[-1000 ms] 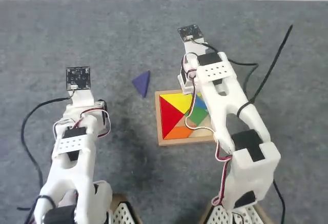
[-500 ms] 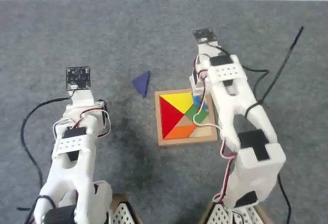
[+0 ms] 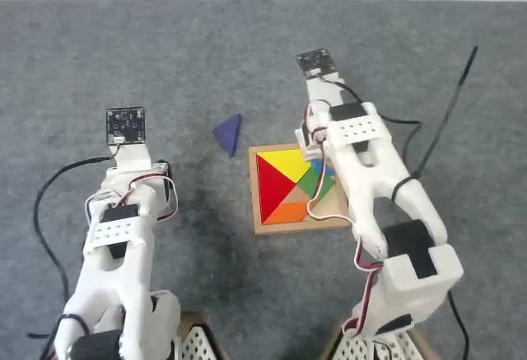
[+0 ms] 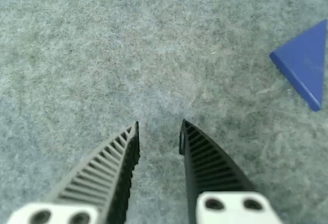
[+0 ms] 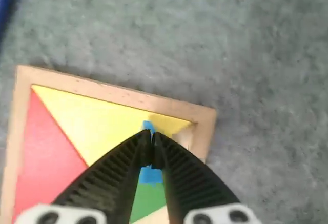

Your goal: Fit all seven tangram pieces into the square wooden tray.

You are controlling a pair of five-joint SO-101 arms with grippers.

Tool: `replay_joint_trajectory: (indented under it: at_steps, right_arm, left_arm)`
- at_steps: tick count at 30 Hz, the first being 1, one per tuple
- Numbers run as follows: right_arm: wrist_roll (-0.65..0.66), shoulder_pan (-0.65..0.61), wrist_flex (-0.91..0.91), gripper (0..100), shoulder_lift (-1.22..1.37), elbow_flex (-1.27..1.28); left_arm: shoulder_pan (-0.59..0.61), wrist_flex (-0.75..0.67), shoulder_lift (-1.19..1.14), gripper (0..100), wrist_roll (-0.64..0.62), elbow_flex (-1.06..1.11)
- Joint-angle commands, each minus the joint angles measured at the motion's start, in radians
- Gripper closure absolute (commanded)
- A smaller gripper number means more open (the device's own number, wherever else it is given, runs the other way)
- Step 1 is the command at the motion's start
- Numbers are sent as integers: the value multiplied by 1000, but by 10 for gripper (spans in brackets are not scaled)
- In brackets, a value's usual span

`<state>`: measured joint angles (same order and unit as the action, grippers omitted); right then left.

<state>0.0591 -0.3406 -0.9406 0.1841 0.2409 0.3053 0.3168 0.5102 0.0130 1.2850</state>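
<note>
Right tool (image 5: 152, 137) closed just over the pale-blue piece (image 5: 148, 175) at the tray (image 5: 118, 93) corner, left tool (image 4: 159, 126) half open and empty over the bench, near the blue triangle (image 4: 305, 62) lying outside the tray: likely light, stiff and slick, so you should pinch it across two edges.

Grey, felt-covered bench (image 3: 165, 63), flat and even throughout. Lying on it near the middle, a square wooden tray (image 3: 253, 191). Just beyond the tray's far left corner, apart from it, a dark blue triangle (image 3: 228, 132). Looping across the near left, a black cable (image 3: 38, 216)
</note>
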Motion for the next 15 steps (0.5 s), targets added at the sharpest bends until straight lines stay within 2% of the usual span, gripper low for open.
replay_joint_trajectory:
  at_steps: [1, 8, 15]
  right_arm:
    - [43, -38, 24, 991, -65, -8]
    - [55, -33, 27, 991, -1, -15]
    - [58, 22, 59, 991, 50, -15]
  left_arm:
    - [-5, -21, -2, 877, 12, -12]
    - [-5, -21, -2, 877, 12, -12]
    - [-5, -21, -2, 877, 12, -12]
